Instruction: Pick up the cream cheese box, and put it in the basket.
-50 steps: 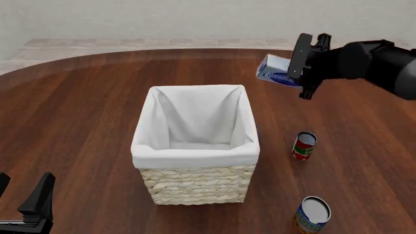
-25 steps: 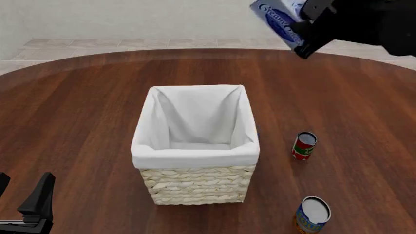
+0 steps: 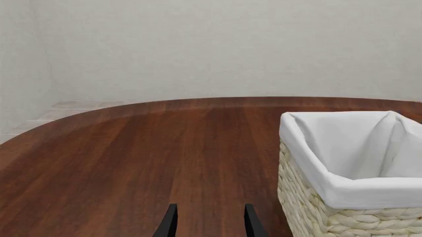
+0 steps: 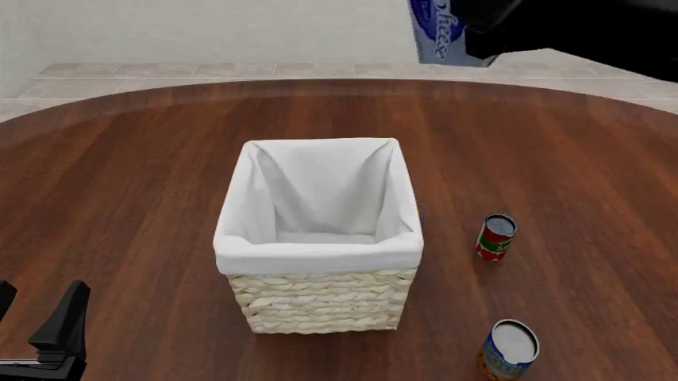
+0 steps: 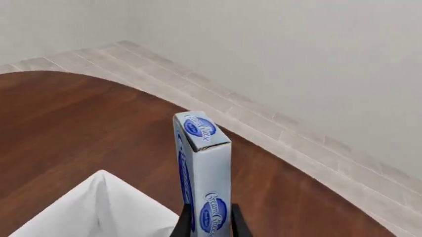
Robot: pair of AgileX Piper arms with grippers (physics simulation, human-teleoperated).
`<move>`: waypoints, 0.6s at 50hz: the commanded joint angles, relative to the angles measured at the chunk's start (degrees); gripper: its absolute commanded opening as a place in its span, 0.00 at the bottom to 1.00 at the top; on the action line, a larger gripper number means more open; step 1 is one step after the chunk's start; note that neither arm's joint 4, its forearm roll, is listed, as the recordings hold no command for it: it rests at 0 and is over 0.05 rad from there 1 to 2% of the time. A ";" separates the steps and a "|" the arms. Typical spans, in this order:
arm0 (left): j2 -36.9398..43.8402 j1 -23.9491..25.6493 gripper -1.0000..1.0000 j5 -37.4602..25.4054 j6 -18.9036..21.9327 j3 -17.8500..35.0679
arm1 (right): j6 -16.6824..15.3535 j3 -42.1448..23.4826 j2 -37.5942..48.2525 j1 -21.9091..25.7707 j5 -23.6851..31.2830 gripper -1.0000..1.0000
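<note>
Pale-blue cream cheese box [image 5: 203,173] is clamped between the 2 fingers of the right gripper [image 5: 207,224], held high in the air beyond the far right corner of the basket [image 4: 317,298]. Left gripper [image 3: 207,222] sits low at the near left of the table [image 4: 127,159], fingers apart, holding nothing. 2 cans [image 4: 495,237] stand right of the basket.
</note>
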State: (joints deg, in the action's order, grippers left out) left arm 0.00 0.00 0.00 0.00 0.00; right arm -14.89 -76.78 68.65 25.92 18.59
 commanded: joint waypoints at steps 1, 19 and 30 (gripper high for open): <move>0.00 0.00 1.00 0.00 0.00 0.00 | 11.03 4.72 -2.44 3.83 -4.36 0.00; 0.00 0.00 1.00 0.00 0.00 0.00 | 14.80 11.13 0.94 6.15 -12.23 0.00; 0.00 0.00 1.00 0.00 0.00 0.00 | 14.80 13.86 3.73 8.42 -15.55 0.00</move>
State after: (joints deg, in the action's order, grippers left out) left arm 0.00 0.00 0.00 0.00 0.00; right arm -1.90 -65.14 70.64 32.48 6.36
